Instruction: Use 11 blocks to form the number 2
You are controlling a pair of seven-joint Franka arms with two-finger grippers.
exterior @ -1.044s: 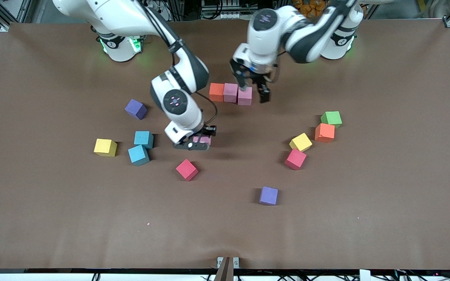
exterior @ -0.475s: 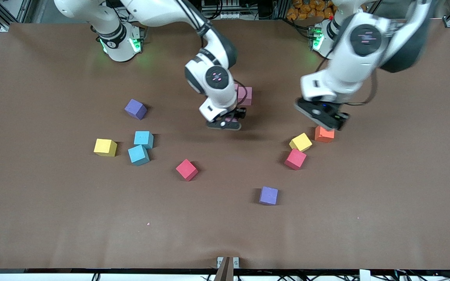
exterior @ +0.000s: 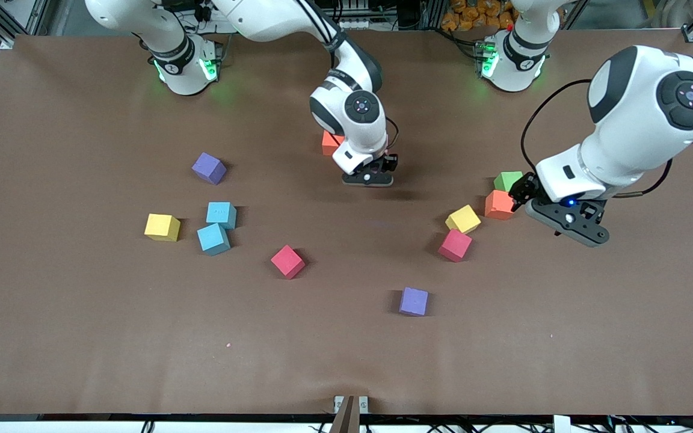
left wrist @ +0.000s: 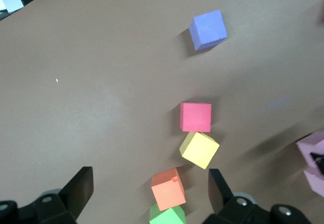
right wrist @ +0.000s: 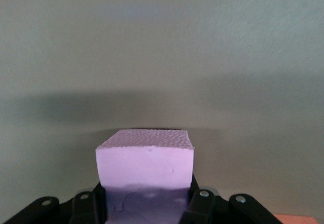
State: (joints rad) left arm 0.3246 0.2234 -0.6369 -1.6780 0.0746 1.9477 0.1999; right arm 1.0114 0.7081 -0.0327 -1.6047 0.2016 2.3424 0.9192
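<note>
While my right gripper (exterior: 369,178) stays clamped on a pink block (right wrist: 145,158) at upper centre of the front view, squared flat between its fingers, an orange block (exterior: 331,143) shows just above it. My left gripper (exterior: 566,221), fingers wide apart, hovers at middle right beside another orange block (exterior: 498,204).

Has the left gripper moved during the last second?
Yes. The left gripper, open, went from the pink blocks toward the left arm's end, now beside the orange block.

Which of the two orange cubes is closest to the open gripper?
The orange cube touching the green cube; the open left gripper hangs right beside it. The other orange cube lies by the right gripper, which holds a pink cube.
</note>
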